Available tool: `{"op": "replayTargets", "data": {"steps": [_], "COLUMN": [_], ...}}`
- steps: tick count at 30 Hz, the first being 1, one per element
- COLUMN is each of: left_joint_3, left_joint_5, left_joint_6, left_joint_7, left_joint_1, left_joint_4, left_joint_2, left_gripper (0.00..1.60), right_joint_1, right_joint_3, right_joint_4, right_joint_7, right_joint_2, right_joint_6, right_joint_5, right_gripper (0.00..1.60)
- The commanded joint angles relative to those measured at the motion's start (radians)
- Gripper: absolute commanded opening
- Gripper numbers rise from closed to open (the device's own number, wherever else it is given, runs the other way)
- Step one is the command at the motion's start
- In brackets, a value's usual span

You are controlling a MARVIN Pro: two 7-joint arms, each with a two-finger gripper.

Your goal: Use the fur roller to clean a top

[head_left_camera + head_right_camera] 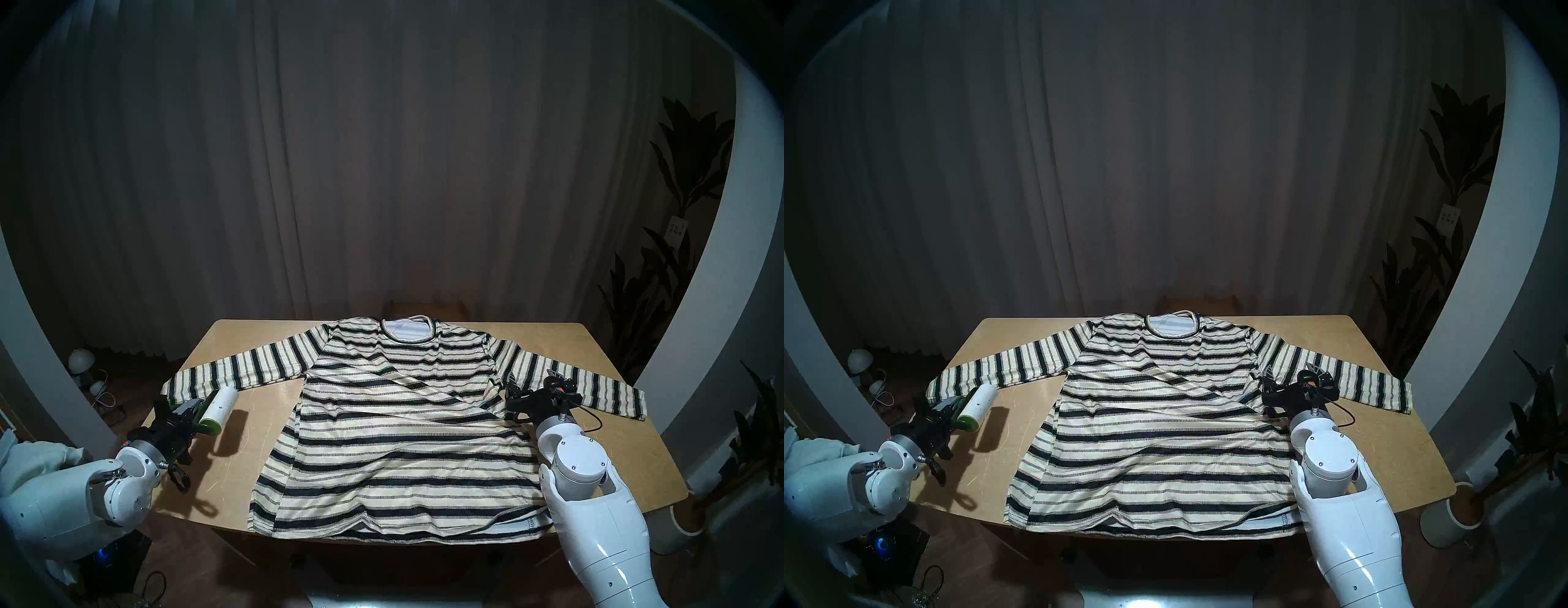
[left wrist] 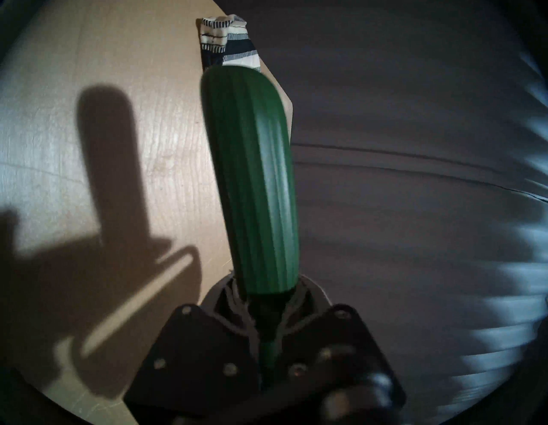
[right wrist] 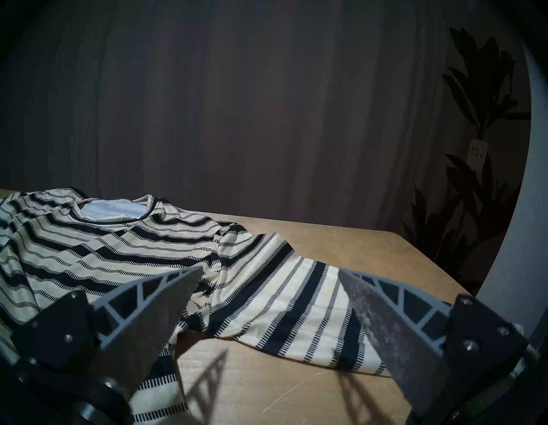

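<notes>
From the head views, my left gripper is clamped on the fur roller, held off the bare table just beside the top, whose sleeve lies close ahead. That leaves open room to sweep rightward onto the cloth.

Left wrist: the roller's green part runs up the middle of the view, table edge near.

Right wrist: my right gripper stands wide and empty over the right sleeve.

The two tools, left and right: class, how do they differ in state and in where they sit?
The left tool is shut on the fur roller; the right tool is open and empty. The left tool is over bare table near one sleeve cuff; the right tool is at the striped top, by its other sleeve. Both point roughly level.
</notes>
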Motion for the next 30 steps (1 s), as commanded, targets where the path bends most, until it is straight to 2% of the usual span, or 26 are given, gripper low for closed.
{"op": "replayTargets", "data": {"steps": [1,10,14,19,24,30], "left_joint_3": [0.012,0.009,0.021,0.029,0.031,0.014], "left_joint_5": [0.037,0.014,0.025,0.04,0.043,0.03], "left_joint_6": [0.038,0.041,0.045,0.048,0.05,0.041], "left_joint_7": [0.081,0.196,0.276,0.32,0.346,0.32], "left_joint_1": [-0.108,-0.178,-0.215,-0.246,-0.259,-0.248], "left_joint_4": [0.013,0.052,0.065,0.081,0.086,0.086], "left_joint_2": [0.004,-0.031,-0.023,-0.045,-0.067,-0.097], "left_gripper": [0.0,0.0,0.0,0.0,0.0,0.0], "right_joint_1": [-0.01,-0.038,-0.047,-0.051,-0.046,-0.034], "right_joint_3": [0.008,0.022,0.026,0.028,0.027,0.026], "right_joint_4": [-0.016,-0.012,-0.012,-0.017,-0.034,-0.061], "right_joint_7": [0.003,-0.001,-0.007,-0.014,-0.011,-0.006], "right_joint_2": [0.004,0.002,-0.001,0.0,0.005,0.011], "right_joint_6": [-0.035,-0.062,-0.075,-0.085,-0.075,-0.062], "right_joint_5": [0.002,0.009,0.012,0.016,0.021,0.028], "right_gripper": [1.6,1.6,1.6,1.6,1.6,1.6]}}
